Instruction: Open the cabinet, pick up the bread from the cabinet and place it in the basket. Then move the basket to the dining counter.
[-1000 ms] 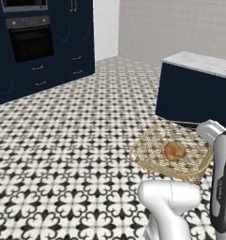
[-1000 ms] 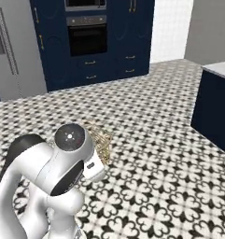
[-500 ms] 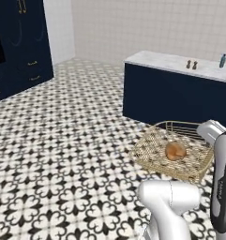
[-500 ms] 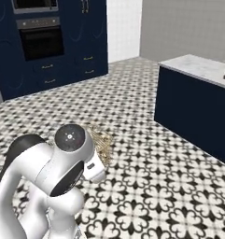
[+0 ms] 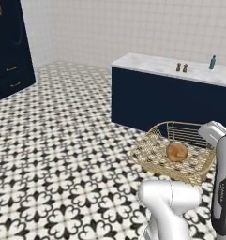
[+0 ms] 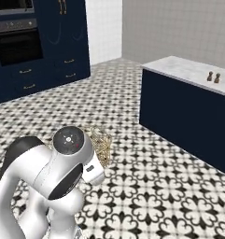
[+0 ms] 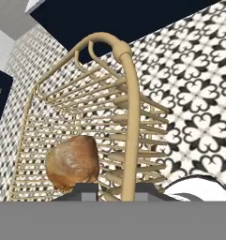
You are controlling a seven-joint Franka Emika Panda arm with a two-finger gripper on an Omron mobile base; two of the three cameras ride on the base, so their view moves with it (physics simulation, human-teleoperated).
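Note:
The gold wire basket (image 5: 154, 152) hangs above the patterned floor with the round golden-brown bread (image 5: 177, 152) lying in it. In the hand view my gripper (image 7: 118, 191) is shut on the basket's rim (image 7: 129, 117), which runs up between the two fingertips, and the bread (image 7: 73, 162) sits just left of them. A corner of the basket (image 6: 101, 141) peeks out behind my arm. The dining counter (image 5: 147, 64), marble on a navy base, stands just beyond the basket; it is at the right (image 6: 179, 69) in the right base view. The cabinet is out of view.
Two small brown shakers (image 5: 181, 67) and a blue bottle (image 5: 212, 62) stand on the counter's far end. Tall navy units with an oven (image 6: 18, 44) and drawers line the left wall. Open black-and-white tiled floor (image 5: 63, 154) lies between them and the counter.
The whole picture has shifted: the base has turned, so the oven wall slid off left and the dining counter came closer and more central. The basket with the bread stayed in my grip.

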